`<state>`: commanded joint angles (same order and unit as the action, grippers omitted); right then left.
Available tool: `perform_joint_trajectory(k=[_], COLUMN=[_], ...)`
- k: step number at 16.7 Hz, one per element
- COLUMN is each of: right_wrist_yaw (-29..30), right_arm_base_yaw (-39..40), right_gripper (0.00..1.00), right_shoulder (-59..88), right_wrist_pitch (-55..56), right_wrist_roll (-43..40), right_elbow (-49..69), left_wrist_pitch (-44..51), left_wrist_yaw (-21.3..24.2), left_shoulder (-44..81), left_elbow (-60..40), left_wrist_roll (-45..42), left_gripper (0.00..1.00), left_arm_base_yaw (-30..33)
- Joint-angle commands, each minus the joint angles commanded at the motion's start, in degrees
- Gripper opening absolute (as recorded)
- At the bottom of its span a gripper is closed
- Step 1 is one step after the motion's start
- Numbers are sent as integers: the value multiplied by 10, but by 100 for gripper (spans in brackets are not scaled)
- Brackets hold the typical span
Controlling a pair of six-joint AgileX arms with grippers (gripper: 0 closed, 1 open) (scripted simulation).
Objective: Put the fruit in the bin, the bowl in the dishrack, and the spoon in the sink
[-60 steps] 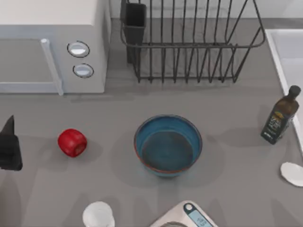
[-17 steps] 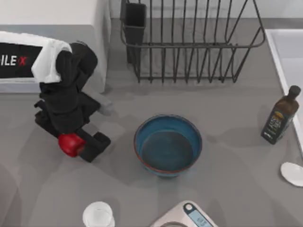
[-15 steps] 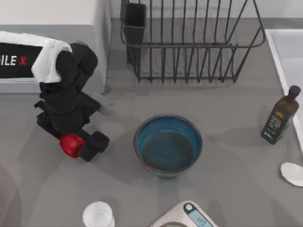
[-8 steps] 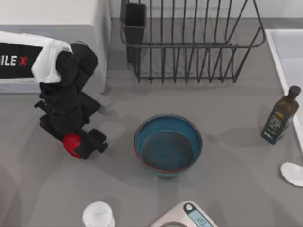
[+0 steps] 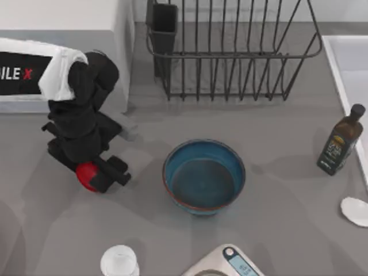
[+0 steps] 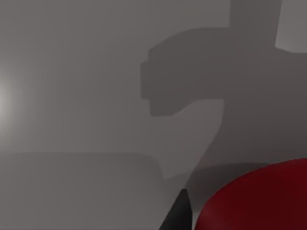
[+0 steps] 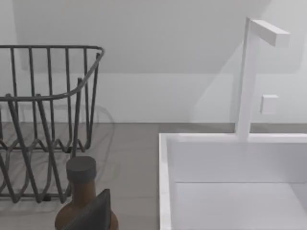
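Note:
The red fruit [image 5: 85,173] lies on the grey counter at the left, and my left gripper [image 5: 95,169] reaches down over it, shut on it from both sides. The left wrist view has the fruit [image 6: 259,201] close up beside one dark fingertip [image 6: 177,215]. At the middle of the counter stands the blue bowl [image 5: 204,176], and behind it the wire dishrack [image 5: 230,57]. The white spoon [image 5: 355,210] lies at the right edge, below the sink [image 5: 339,63]. A dark part of my right gripper [image 7: 91,213] shows near the sink [image 7: 165,191]. The bin is out of view.
A white microwave [image 5: 86,17] stands at the back left behind my left arm. An oil bottle [image 5: 340,141] stands at the right beside the sink. A clear glass [image 5: 119,263] and a kitchen scale [image 5: 227,264] sit along the front edge.
My left arm came in from the left edge over the fruit. In the last second its fingers closed in on the fruit. The bowl, spoon and bottle have not moved.

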<state>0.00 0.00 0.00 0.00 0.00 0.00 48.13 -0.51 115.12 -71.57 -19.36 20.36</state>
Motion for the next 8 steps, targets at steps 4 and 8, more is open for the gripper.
perform_joint_trajectory(k=[4, 8], right_wrist_yaw=[0, 0], right_arm_base_yaw=[0, 0], right_gripper=[100, 100], right_shoulder=[0, 0], right_wrist_pitch=[0, 0], right_wrist_roll=[0, 0], right_elbow=[0, 0], left_wrist_pitch=[64, 170], left_wrist_yaw=[-1, -1], left_shoulder=[-17, -53], left_elbow=[-44, -110], left_wrist_roll=[-3, 2], left_gripper=[0, 0], left_arm_base_yaw=[4, 1])
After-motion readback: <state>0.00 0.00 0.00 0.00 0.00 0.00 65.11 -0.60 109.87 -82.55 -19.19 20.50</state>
